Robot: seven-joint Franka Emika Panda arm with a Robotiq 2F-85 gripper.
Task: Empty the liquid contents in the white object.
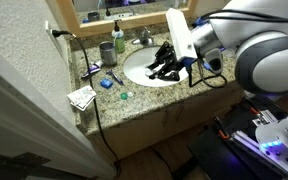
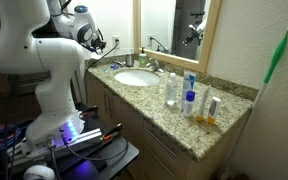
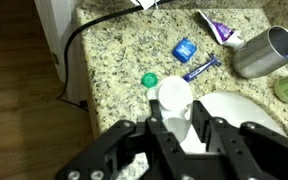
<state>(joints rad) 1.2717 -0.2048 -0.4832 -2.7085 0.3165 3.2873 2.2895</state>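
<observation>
the white object [image 3: 174,93] is showing plain white, the gripper [image 3: 176,120] black and the small round piece [image 3: 149,79] green. the countertop [image 3: 114,50] is showing speckled tan-and-black granite, while the sink basin [image 3: 236,106] is looking white, the packet [image 3: 185,48] blue, the cup [image 3: 266,52] silvery.

One each — white object [image 3: 174,93], green cap [image 3: 149,79] (tiny).

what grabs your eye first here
A big robot arm fills an exterior view, its gripper down over the white sink. In the wrist view the gripper is shut on a tiny white container near the sink's rim. A green cap lies just beside it on the speckled granite counter.
</observation>
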